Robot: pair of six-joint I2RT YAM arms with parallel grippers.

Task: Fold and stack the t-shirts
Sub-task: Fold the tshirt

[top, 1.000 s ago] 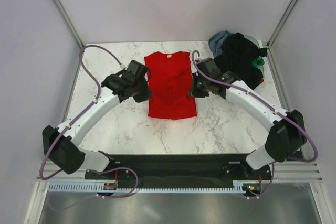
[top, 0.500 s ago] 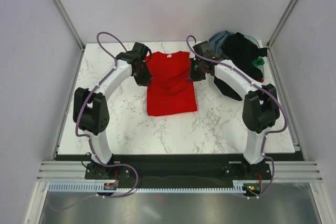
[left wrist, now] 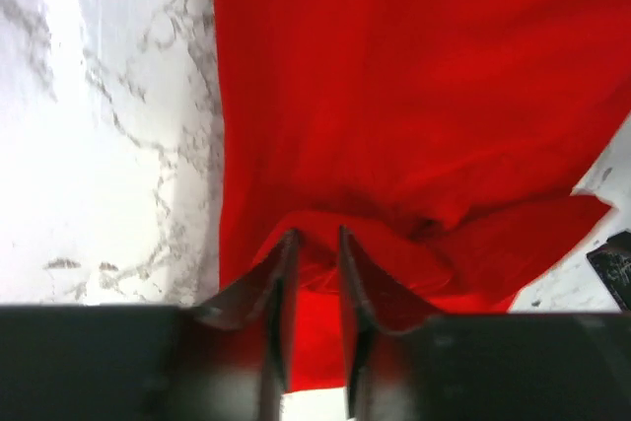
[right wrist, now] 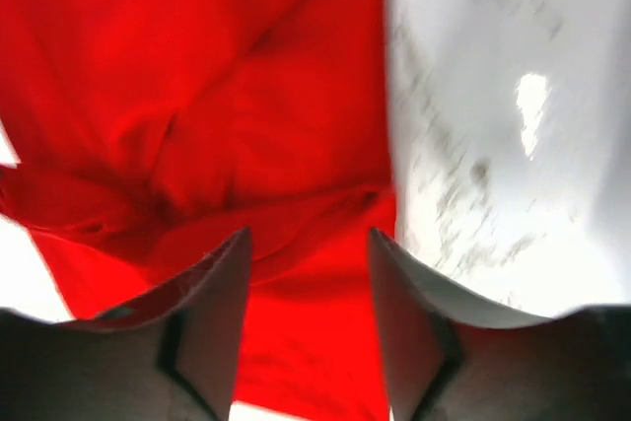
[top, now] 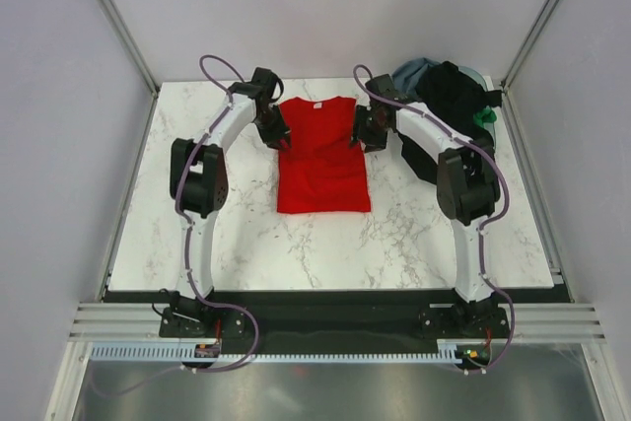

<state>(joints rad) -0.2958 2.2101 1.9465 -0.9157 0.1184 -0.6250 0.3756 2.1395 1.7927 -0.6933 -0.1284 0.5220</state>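
Observation:
The red t-shirt (top: 322, 160) lies flat on the marble table (top: 217, 229), collar and small white label (top: 317, 104) at the far end, sleeves turned in. My left gripper (top: 283, 139) is at its left side edge, about halfway down. In the left wrist view the left gripper (left wrist: 315, 236) stands open by a narrow gap over a small ridge of the red t-shirt (left wrist: 394, 96). My right gripper (top: 359, 137) is at the right side edge, about halfway down. The right gripper (right wrist: 308, 236) is open wide above the red t-shirt (right wrist: 197, 96), holding nothing.
A heap of other t-shirts sits at the back right corner: black (top: 454, 105), grey-blue (top: 412, 74) and a bit of green (top: 483, 117). Grey walls and metal posts close in the table on three sides. Both arms arch over the table's side parts.
Both grippers, shut a second ago at the shirt's middle sides, have travelled towards its far end and opened, letting the cloth go. The shirt now lies flatter.

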